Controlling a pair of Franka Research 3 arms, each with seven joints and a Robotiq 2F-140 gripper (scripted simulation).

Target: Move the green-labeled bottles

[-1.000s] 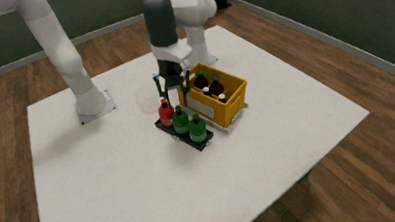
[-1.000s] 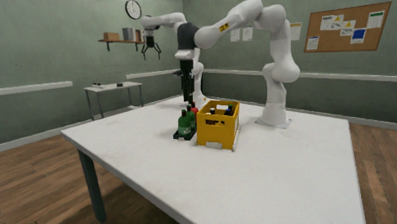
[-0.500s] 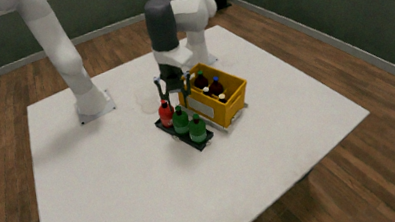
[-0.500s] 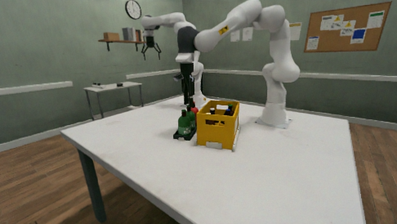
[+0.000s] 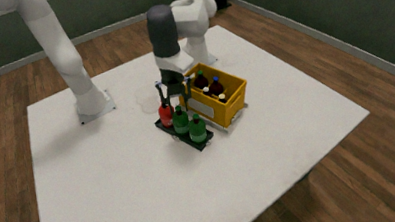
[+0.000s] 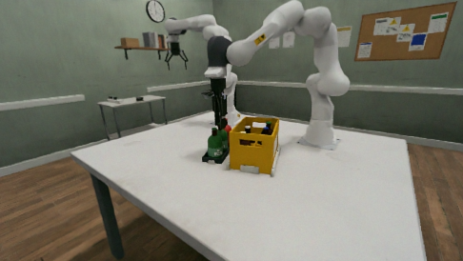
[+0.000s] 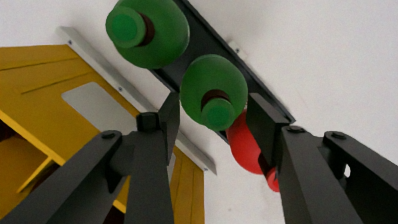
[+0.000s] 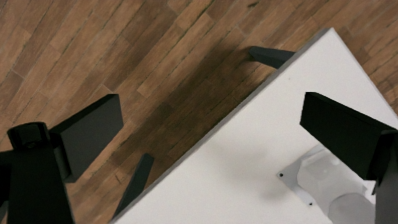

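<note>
Seen from above, with 12 o'clock at the top of the view, the black tray (image 5: 158, 124) (image 6: 209, 159) (image 7: 202, 39) lies flat on the table (image 5: 128, 184) (image 6: 305, 205) (image 7: 345, 55) (image 8: 235, 150), bearing three upright bottles: the middle green bottle (image 5: 181, 122) (image 6: 222, 138) (image 7: 214, 77), the end green bottle (image 5: 198, 130) (image 6: 214, 147) (image 7: 167, 32) at its 4 o'clock, and the red bottle (image 5: 166, 118) (image 6: 228, 129) (image 7: 245, 147) at its 10 o'clock. Just beside the tray, toward 1 to 2 o'clock, the yellow crate (image 5: 236, 109) (image 6: 252, 159) (image 7: 40, 65) stands level and holds bottles of its own, among them a green-capped bottle (image 5: 201, 81) and a blue-capped bottle (image 5: 216, 86). The left gripper (image 5: 177, 106) (image 6: 220, 121) (image 7: 213, 107) points down over the tray, its fingers partly spread on either side of the middle green bottle's top, pinching nothing; whether they touch it I cannot tell. The right gripper (image 6: 177, 69) (image 8: 211, 109) hangs high, well apart from the tray, fingers spread wide with nothing between them.
</note>
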